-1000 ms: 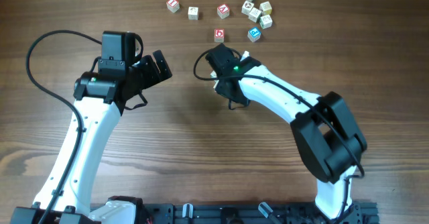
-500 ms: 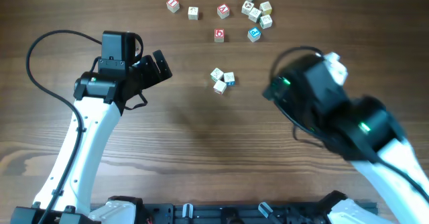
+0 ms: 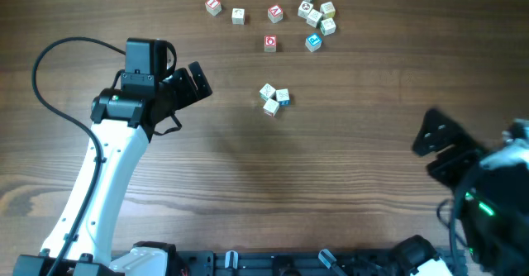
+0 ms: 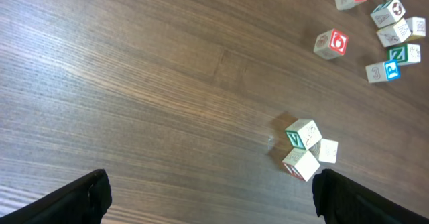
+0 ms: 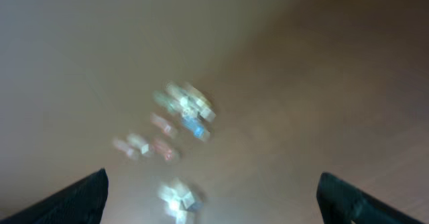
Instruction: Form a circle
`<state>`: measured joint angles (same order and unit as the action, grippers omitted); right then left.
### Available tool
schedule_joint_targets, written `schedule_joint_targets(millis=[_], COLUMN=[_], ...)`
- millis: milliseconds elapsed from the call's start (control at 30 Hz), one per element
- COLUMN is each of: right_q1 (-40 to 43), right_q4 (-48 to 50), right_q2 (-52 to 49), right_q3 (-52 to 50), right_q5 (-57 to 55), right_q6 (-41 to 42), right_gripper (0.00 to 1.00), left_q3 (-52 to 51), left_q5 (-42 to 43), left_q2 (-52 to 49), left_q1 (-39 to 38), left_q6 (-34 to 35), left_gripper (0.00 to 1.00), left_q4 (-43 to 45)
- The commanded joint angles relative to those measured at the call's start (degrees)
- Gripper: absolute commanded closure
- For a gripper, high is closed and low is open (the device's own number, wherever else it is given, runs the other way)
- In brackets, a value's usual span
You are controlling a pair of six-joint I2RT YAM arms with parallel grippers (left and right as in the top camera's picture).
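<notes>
The circle (image 3: 274,99) is a tight cluster of three pale letter cubes touching one another, mid-table. In the left wrist view the circle (image 4: 306,150) lies just ahead of the right fingertip (image 4: 348,198). My left gripper (image 3: 197,81) hovers to its left, open and empty (image 4: 211,200). My right gripper (image 3: 438,148) is far off at the lower right, open with nothing between its fingers (image 5: 211,200). Its view is motion-blurred, and the circle (image 5: 177,198) shows there only as a pale smear.
A looser scatter of similar letter cubes (image 3: 310,16) lies along the table's far edge, with a red-faced cube (image 3: 270,43) nearest the cluster. The same scatter (image 4: 389,23) appears in the left wrist view's top right. Bare wood surrounds the cluster.
My right arm has left the cluster and swung back to the lower right, its jaws now open. The three cubes stay where they were. The left arm has not moved.
</notes>
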<state>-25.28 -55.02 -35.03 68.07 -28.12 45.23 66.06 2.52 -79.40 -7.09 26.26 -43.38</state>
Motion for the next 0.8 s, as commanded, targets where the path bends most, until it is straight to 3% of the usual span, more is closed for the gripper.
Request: schedule_joint_targets(millis=[0, 133, 200, 267, 533, 633, 767], right_q1=[13.4, 28.5, 32.2, 32.4, 32.4, 32.2, 31.6], right_q4=[21.5, 47.1, 55.2, 57.8, 61.5, 56.6, 55.4], right_q2=[12.4, 24.5, 30.4, 35.0, 34.9, 34.9, 34.9], right_q3=[-17.8, -40.3, -49.8, -55.7, -66.9, -67.8, -67.8], right_q5=[21.1, 41.0, 42.3, 39.9, 34.6, 34.5, 35.4], right_q6=[-26.8, -25.4, -21.4, -20.9, -21.2, -21.5, -29.0], right_gripper=[0.0, 0.0, 0.0, 0.0, 0.0, 0.01, 0.0], left_q3=[0.4, 0.4, 0.4, 0.4, 0.4, 0.4, 0.4], left_q5=[0.5, 0.5, 0.5, 0.5, 0.5, 0.5, 0.5], left_q2=[-0.3, -0.3, -0.3, -0.3, -0.3, -0.3, -0.3], left_q1=[0.3, 0.3, 0.3, 0.3, 0.3, 0.3, 0.3], left_q6=[0.3, 0.3, 0.3, 0.3, 0.3, 0.3, 0.3], left_gripper=[0.0, 0.0, 0.0, 0.0, 0.0, 0.0, 0.0], left_q4=[0.1, 0.1, 0.1, 0.1, 0.1, 0.1, 0.1])
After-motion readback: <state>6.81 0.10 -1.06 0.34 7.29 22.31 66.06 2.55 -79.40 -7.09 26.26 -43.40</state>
